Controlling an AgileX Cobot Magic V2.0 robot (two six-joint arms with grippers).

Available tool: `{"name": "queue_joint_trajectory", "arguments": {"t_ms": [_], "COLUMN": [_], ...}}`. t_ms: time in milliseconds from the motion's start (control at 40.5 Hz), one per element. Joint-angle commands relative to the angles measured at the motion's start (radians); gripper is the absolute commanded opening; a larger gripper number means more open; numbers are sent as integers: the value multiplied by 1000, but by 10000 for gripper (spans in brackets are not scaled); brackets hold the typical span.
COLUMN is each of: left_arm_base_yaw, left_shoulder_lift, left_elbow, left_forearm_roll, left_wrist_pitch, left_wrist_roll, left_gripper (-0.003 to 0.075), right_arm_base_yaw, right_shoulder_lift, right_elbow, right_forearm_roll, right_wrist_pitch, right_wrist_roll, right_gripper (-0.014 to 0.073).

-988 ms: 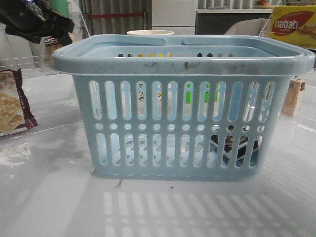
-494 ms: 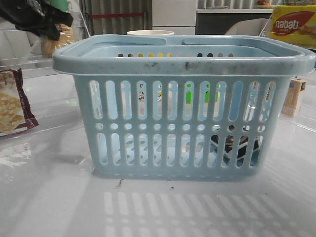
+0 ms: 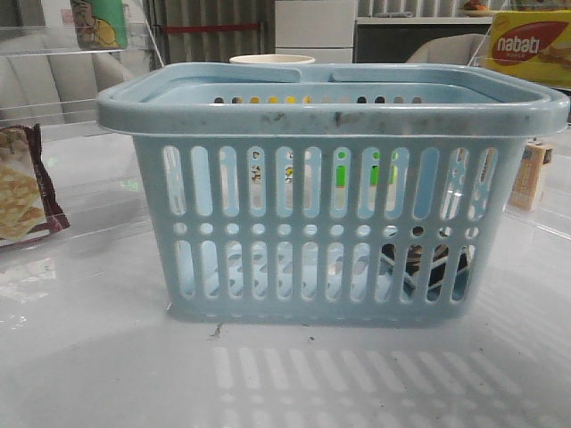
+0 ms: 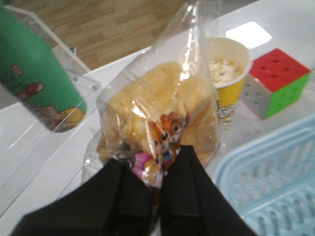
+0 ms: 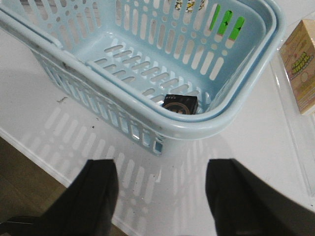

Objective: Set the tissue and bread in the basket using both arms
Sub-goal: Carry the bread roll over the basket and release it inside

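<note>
In the front view the basket [image 3: 332, 192] fills the middle of the frame, standing upright on the white table [image 3: 89, 357]. Through the slots at its lower right a dark shape shows on the floor of the basket – the tissue [image 3: 426, 266]. A cracker packet [image 3: 25, 189] lies at the left edge, a green bottle [image 3: 98, 22] stands at the upper left, and a yellow box [image 3: 530, 45] with red print sits at the upper right. A small carton [image 3: 533, 174] stands at the right edge, just beside the basket. Neither arm appears in this view.

In the left wrist view the left gripper [image 4: 158, 179] sits at the bottom centre, its two black fingers pressed together on the clear wrapper of the bread [image 4: 160, 115], which hangs in the middle of the frame. The green bottle is at the upper left, a paper cup [image 4: 227, 73] and a colour cube [image 4: 276, 81] at the upper right, and a corner of the basket at the lower right.

In the right wrist view the right gripper [image 5: 162, 196] shows at the bottom with its fingers wide apart and nothing between them. The basket takes up the upper part of the frame – the tissue lies on its floor near the corner closest to the gripper. The small carton is at the right edge.
</note>
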Motion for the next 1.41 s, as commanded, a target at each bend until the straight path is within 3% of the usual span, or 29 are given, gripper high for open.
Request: {"name": "queue_joint_trajectory", "arguments": {"t_ms": [0,198,346,519,791,1112,1384], "left_arm_base_yaw": [-84,-233,-289,-296,-292,-292,-316], "left_shoulder_lift": [-78,-59,-3,93,170,-31,-315], "left_elbow": [-36,-32,-27,-27,-27,-20,207], "left_forearm_roll": [-3,-9,-104,-185,-175,-204,-217], "left_wrist_pitch": [-9,66,70,65,5,15,14], "left_wrist_roll": [28,28,28,28,28,26,30], "left_gripper": [91,91,120,262,466,465,454], "right_arm_base_yaw": [-7,-7,-7,-7,-7,-7,-7], "right_shoulder_lift": [-6,-6,-6,-6,-6,-6,-6], "right_elbow": [-27,-27,-27,-27,-27,-27,-27], "right_forearm_roll": [-13,-13,-13,-13,-13,-13,-13], "right_wrist_pitch": [-63,-63,-63,-61,-61,-60,-60], "right_wrist_roll": [3,3,3,3,3,3,3], "right_gripper": [499,499,499,499,499,499,499]}}
